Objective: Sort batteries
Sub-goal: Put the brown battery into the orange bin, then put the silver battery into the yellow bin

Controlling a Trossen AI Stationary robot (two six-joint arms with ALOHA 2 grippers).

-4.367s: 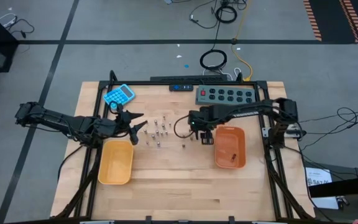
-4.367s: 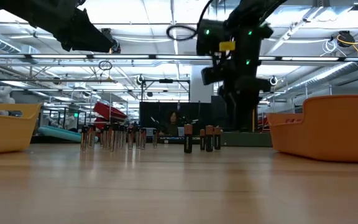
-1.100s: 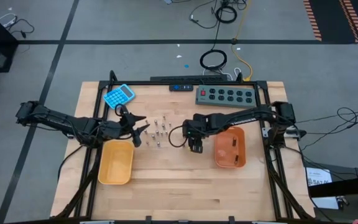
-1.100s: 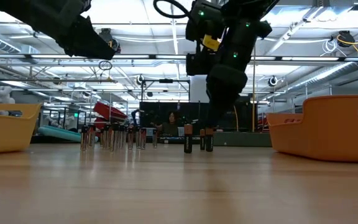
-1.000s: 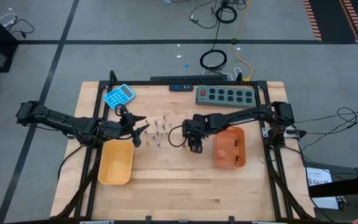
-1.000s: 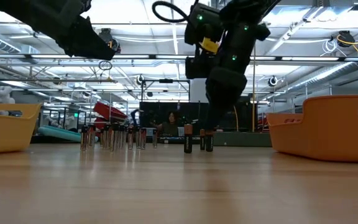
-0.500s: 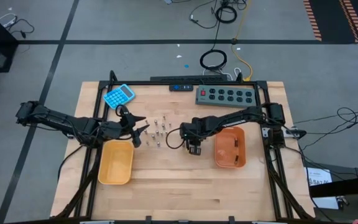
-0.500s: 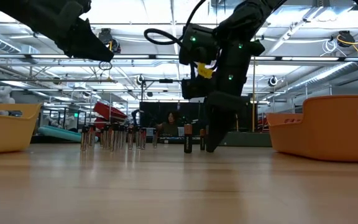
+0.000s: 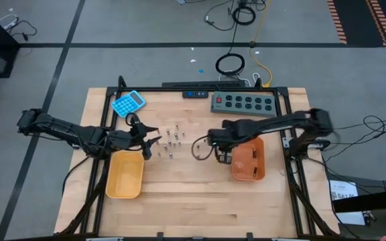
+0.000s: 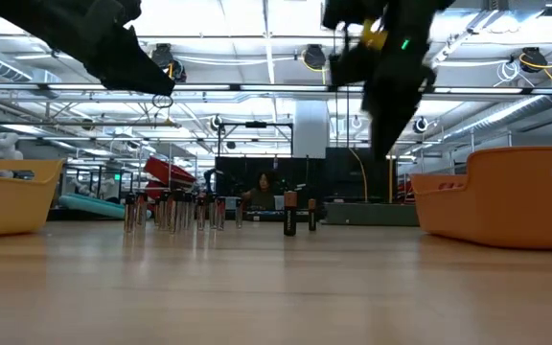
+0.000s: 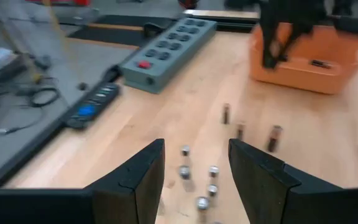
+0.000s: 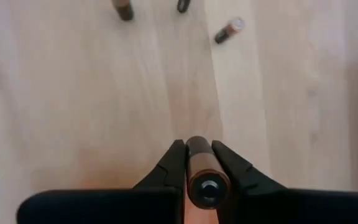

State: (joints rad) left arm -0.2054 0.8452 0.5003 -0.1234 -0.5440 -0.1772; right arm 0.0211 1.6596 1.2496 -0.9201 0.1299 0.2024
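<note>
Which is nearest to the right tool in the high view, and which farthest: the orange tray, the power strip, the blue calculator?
1. Orange tray: right beside the right tool, on its right.
2. Power strip: at the table's back edge.
3. Blue calculator: far back-left corner.

A light wooden table (image 9: 193, 201) is carrying a yellow tray (image 9: 125, 174), an orange tray (image 9: 248, 161), a blue calculator (image 9: 128, 102) and a grey power strip (image 9: 242, 103). Small batteries (image 9: 169, 142) are standing clustered between the two trays.
</note>
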